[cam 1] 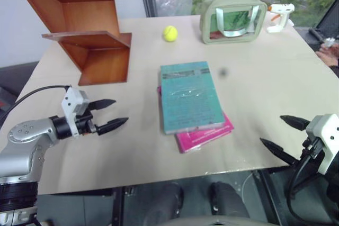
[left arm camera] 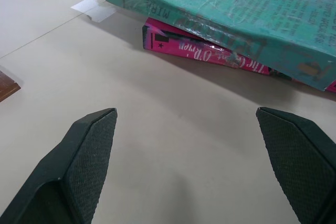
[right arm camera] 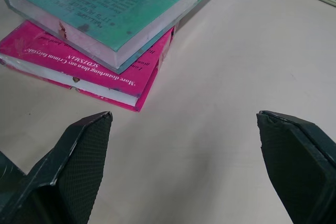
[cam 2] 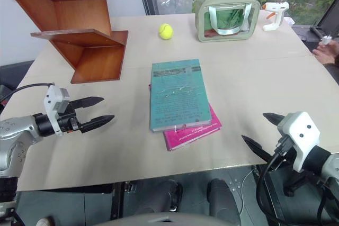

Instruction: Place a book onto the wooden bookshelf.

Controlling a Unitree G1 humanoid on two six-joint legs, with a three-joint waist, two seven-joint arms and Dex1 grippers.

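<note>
- The teal book (cam 1: 189, 97) lies flat near the middle of the beige counter (cam 1: 265, 109), its dark title band at the far end.
- It rests on top of a thinner pink book (cam 1: 206, 132), which sticks out from under its near right corner.
- The wooden bookshelf (cam 1: 85, 22) stands at the far left corner of the counter, well apart from the two books; its lowest flat ledge is bare.
- The left tool (cam 1: 108, 115) hangs just above the counter to the left of the books, its two black fingers spread wide and pointing toward them, holding nothing.
- The left wrist view shows the spines of both books ahead of those spread fingers (left arm camera: 86, 150), with bare counter between.
- The right tool (cam 2: 263, 129) sits at the near right edge of the counter, fingers also spread wide and empty, aimed toward the books.
- A yellow tennis ball (cam 1: 170, 33) lies on the far side of the counter, beyond the books.
- Just to the right of the ball stands a pale green pouch (cam 1: 233, 19) with a clear window, and past it a white glue gun (cam 1: 279, 15).
- A person's hand (cam 1: 329, 52) rests at the far right edge.
</note>
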